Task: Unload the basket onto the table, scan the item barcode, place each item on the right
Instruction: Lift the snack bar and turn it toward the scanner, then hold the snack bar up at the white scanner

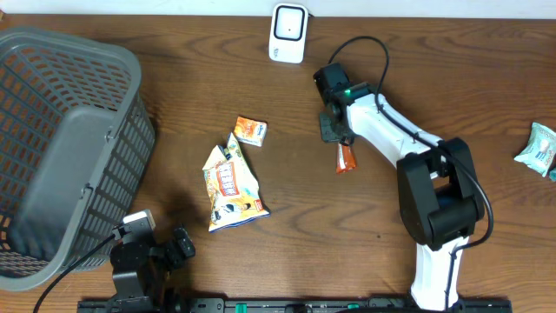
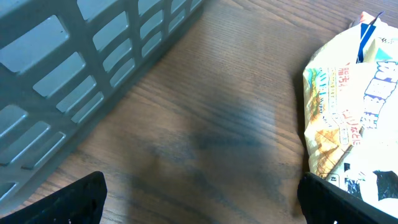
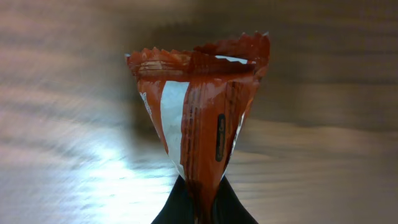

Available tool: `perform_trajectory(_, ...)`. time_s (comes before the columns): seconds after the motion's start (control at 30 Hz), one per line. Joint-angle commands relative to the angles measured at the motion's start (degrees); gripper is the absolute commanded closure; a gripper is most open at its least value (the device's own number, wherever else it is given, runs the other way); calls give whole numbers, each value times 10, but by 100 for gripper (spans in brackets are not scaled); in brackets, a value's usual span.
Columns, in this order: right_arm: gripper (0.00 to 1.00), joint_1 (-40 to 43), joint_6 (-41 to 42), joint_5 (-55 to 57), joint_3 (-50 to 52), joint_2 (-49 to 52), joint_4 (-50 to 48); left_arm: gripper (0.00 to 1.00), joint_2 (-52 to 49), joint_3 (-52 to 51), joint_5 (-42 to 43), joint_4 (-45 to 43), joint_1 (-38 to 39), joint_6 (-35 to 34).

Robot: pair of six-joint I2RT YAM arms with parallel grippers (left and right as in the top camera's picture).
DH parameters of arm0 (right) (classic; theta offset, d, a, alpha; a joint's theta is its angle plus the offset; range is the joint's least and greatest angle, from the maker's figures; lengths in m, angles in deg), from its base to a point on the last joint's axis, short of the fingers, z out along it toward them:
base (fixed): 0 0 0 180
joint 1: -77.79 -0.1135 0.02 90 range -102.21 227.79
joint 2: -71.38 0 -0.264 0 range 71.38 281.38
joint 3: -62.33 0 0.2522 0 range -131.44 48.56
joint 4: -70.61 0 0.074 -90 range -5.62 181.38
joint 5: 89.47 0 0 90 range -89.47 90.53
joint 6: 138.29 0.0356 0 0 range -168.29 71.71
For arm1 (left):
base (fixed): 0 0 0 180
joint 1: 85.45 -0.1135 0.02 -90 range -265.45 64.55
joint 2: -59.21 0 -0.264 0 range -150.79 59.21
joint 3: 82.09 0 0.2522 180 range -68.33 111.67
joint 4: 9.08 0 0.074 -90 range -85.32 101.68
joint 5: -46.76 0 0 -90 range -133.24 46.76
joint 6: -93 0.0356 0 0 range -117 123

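Observation:
An orange-red snack packet is the item, pinched at one end by my right gripper, which is shut on it right of the table's middle. In the right wrist view the packet stands crumpled out of the closed gripper, its serrated end away from the camera, white patches and a small dark oval mark showing; no barcode is visible. A white scanner stands at the back edge, apart from the packet. My left gripper rests open at the front left; nothing lies between its fingers.
A grey slatted basket fills the left side, its wall close to the left gripper. A yellow snack bag lies mid-table, its edge by the left gripper's right finger. A small orange packet and a green-white packet also lie there.

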Motion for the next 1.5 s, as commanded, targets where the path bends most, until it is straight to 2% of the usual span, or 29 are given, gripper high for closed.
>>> perform_trajectory(0.0,99,-40,83,209,2,-27,7,2,1,-10,-5,26,-3,12)
perform_trajectory(0.1,99,-74,89,277,2,-29,11,2,1,-10,-5,26,-3,12)
perform_trajectory(0.17,99,-97,67,247,2,-33,11,2,1,-10,-5,26,-3,12)
perform_trajectory(0.23,99,-111,20,158,1,-41,17,2,1,-10,-5,26,-3,12)
perform_trajectory(0.37,99,-116,-66,-91,1,-71,43,2,1,-10,-5,26,-3,12)
perform_trajectory(0.43,99,-110,-77,-184,1,-91,63,2,1,-10,-5,26,-3,12)
perform_trajectory(0.5,99,-103,-77,-228,1,-111,86,2,1,-10,-5,26,-3,12)
perform_trajectory(0.8,99,-100,-77,-237,1,-207,179,2,1,-10,-5,26,-3,12)
perform_trajectory(1.17,99,-106,-88,-241,1,-245,185,2,1,-10,-5,26,-3,12)
perform_trajectory(1.33,99,-108,-205,-204,7,-244,101,2,1,-10,-5,26,-3,12)
perform_trajectory(1.47,99,-109,-253,-97,19,-232,-74,2,1,-10,-5,26,-3,12)
